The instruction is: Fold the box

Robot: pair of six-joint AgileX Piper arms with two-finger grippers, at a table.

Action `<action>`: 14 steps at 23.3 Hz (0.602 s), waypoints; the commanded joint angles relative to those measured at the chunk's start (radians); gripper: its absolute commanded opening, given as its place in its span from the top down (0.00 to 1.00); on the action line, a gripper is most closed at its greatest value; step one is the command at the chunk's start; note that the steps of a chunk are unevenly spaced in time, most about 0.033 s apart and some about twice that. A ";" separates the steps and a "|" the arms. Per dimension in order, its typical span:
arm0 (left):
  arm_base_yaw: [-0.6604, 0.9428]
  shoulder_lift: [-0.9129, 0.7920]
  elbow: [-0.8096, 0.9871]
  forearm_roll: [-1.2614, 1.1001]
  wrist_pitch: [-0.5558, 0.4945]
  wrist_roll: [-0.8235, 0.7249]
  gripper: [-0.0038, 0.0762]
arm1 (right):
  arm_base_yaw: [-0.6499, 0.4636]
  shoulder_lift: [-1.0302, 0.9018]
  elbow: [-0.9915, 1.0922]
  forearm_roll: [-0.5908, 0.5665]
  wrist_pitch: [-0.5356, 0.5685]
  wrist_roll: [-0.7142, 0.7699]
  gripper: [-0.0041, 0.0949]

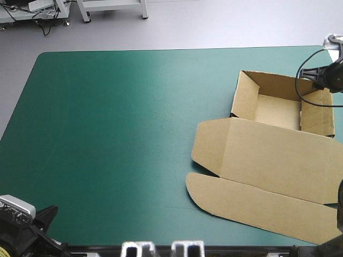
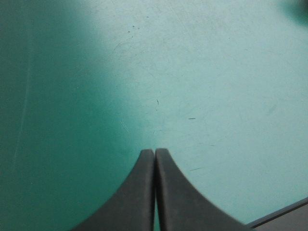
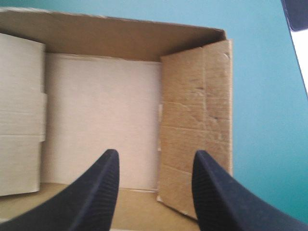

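Observation:
The brown box point(image 1: 278, 110) stands at the table's right side as an open tray with its walls raised. Its lid point(image 1: 273, 155) lies flat toward the near edge, with a long rounded flap point(image 1: 257, 203) beyond it. My right gripper point(image 1: 320, 75) hovers over the tray's far right corner. In the right wrist view it point(image 3: 156, 161) is open, with the tray floor point(image 3: 101, 110) and a tucked side wall point(image 3: 195, 120) under and ahead of its fingers. My left gripper point(image 2: 154, 153) is shut and holds nothing, low at the near left corner point(image 1: 37, 222).
The table's near edge point(image 2: 284, 216) shows close beside my left gripper. The box takes up the right part of the teal-green cover point(image 1: 118, 134), and its lid runs out to the table's right edge.

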State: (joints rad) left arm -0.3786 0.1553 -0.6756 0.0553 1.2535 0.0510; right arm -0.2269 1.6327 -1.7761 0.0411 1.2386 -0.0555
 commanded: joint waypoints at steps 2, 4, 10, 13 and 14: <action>-0.004 0.016 -0.021 -0.014 -0.052 0.037 0.96 | -0.005 -0.241 0.050 0.122 0.010 -0.077 0.81; -0.004 0.016 -0.003 -0.039 -0.099 0.039 0.96 | -0.005 -0.358 0.158 0.118 0.010 -0.093 0.97; -0.004 0.016 0.104 -0.114 -0.119 0.073 0.96 | -0.005 -0.638 0.539 0.145 -0.022 -0.178 0.98; -0.004 0.016 0.125 -0.160 -0.130 0.101 0.96 | -0.005 -0.758 0.715 0.156 -0.094 -0.213 0.98; -0.004 0.016 0.129 -0.165 -0.146 0.111 0.96 | -0.005 -0.799 0.771 0.158 -0.115 -0.220 0.98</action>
State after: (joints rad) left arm -0.3786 0.1553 -0.5360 -0.0665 1.1955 0.1406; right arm -0.2269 0.9329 -1.0976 0.1775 1.2143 -0.2433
